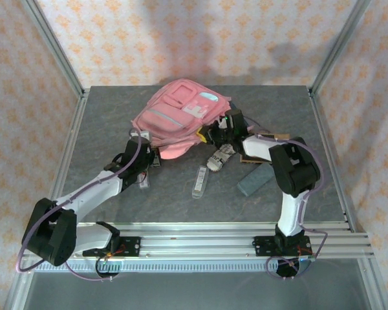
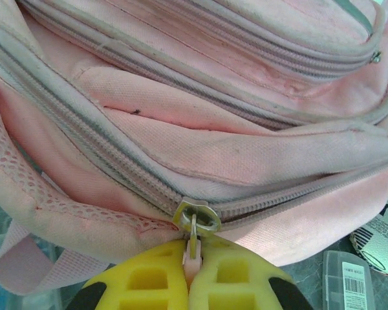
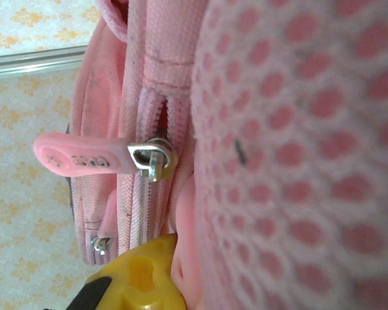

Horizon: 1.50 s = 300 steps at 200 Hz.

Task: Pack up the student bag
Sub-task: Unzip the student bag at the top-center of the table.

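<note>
Pinching a pale pink zip tab (image 2: 193, 253) between its yellow fingers (image 2: 149, 281), the left claw (image 2: 193, 265) is seen clenched at the bottom of its wrist view. The fingers are pressed together with the tab caught in the seam between them. Just above the tab, a metal slider (image 2: 197, 216) is set on a grey zip track (image 2: 116, 155) that is run along the side of the student bag (image 2: 246, 148). Further zip lines are stacked above it, and pink mesh (image 2: 26, 194) is shown at the left edge.

The right claw (image 1: 221, 127) is placed against the bag's right side in the top view. In its wrist view one yellow finger (image 3: 136, 278) is seen low down, touching pink fabric; that claw is clenched. Above the finger a second slider (image 3: 152, 158) is shown with a long pink rubber pull (image 3: 74, 158) sticking out sideways, and the pink mesh is spread across the right of that view.

The bag is laid on the grey tabletop (image 1: 103, 129), toward the far middle, with its blue-and-white patch facing up. Near its front edge — between the two arms — a black-and-white packet (image 1: 220, 158), a clear case (image 1: 200, 181) and a grey block (image 1: 253, 181) are laid apart from one another.
</note>
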Each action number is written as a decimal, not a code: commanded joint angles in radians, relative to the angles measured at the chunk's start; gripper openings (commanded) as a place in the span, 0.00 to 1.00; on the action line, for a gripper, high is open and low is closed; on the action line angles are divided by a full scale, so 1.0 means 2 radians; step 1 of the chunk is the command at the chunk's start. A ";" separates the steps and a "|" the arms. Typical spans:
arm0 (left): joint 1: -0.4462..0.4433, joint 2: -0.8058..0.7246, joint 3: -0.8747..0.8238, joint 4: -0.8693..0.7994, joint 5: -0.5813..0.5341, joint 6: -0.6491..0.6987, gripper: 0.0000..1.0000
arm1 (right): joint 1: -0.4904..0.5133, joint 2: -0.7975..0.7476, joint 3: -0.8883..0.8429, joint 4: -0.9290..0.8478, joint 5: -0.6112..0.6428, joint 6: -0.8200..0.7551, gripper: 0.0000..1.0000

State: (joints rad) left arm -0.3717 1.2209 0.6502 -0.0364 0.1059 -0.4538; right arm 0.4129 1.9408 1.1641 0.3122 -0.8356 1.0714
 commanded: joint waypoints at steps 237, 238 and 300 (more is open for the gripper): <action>-0.185 0.195 0.177 0.050 -0.045 -0.021 0.00 | 0.017 -0.043 -0.010 -0.069 0.052 -0.060 0.53; -0.186 0.194 0.177 0.050 -0.045 -0.021 0.00 | 0.018 -0.041 -0.009 -0.068 0.051 -0.059 0.52; -0.168 0.159 0.128 0.038 -0.069 -0.043 0.00 | 0.007 -0.011 0.008 -0.044 0.054 -0.046 0.00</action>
State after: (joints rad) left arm -0.7242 1.6142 0.9470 -0.0048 -0.0223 -0.5266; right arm 0.4526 1.9144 1.1450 0.1551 -0.7593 0.9764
